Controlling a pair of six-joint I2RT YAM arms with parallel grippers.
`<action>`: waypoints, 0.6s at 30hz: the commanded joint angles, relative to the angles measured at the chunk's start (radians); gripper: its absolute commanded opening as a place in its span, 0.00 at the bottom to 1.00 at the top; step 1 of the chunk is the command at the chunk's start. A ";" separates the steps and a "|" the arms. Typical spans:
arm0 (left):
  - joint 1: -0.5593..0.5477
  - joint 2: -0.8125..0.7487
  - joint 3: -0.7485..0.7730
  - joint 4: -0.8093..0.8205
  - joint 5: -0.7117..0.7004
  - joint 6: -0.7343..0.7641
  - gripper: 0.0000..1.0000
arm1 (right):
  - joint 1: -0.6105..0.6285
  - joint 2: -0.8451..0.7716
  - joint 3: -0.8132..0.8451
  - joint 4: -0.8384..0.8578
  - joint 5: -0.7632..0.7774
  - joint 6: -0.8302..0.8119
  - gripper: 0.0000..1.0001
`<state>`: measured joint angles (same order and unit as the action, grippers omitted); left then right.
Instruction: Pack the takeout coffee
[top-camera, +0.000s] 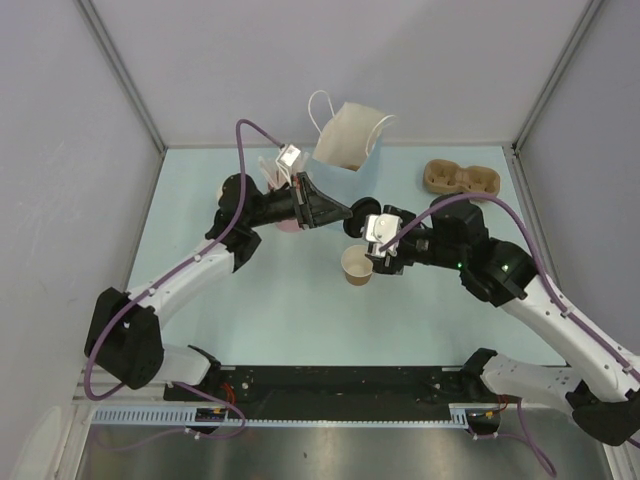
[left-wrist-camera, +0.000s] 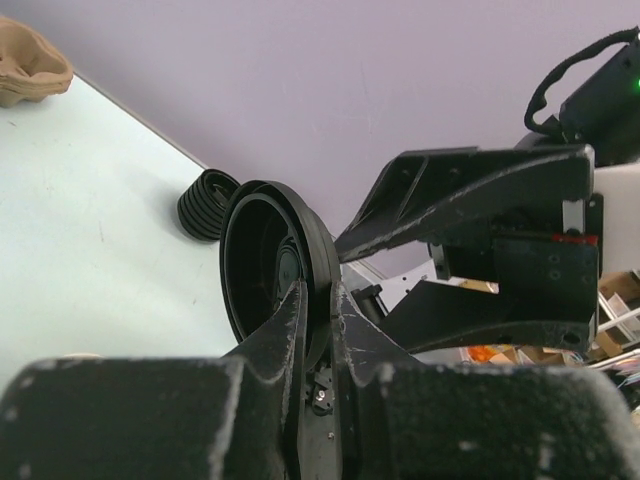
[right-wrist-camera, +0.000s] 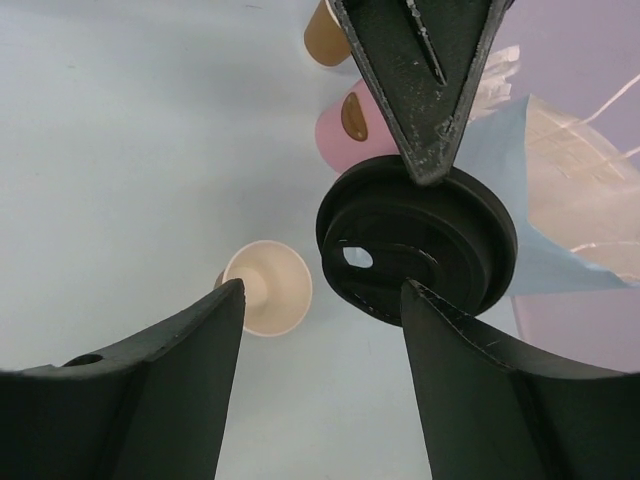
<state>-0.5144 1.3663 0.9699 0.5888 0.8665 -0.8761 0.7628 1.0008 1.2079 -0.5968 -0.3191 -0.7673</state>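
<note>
Right wrist view: left gripper (right-wrist-camera: 428, 160) jaws pinch the black lid (right-wrist-camera: 420, 240); right gripper (right-wrist-camera: 320, 295) jaws gape near the paper cup (right-wrist-camera: 268, 290).

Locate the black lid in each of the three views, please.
Top external: the black lid is near the picture's centre.
Left wrist: the lid fills the centre, nearly edge-on.
Right wrist: the lid lies right of centre.
Shared landmark: the left gripper pinching its rim.

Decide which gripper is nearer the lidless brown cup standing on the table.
Right. The right gripper hovers above the cup, jaws open; the left gripper sits further back, clamping the black lid.
</note>
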 joint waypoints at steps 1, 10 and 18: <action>0.004 0.002 -0.003 0.043 -0.021 -0.031 0.00 | 0.033 0.028 0.004 0.051 0.066 -0.020 0.67; 0.005 0.010 0.004 0.052 -0.014 -0.041 0.00 | 0.082 0.067 -0.013 0.089 0.144 -0.024 0.59; 0.014 0.002 0.007 0.069 -0.003 -0.063 0.00 | 0.113 0.084 -0.042 0.126 0.210 -0.040 0.52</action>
<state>-0.5079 1.3766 0.9688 0.6025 0.8566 -0.9020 0.8635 1.0889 1.1797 -0.5388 -0.1684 -0.7887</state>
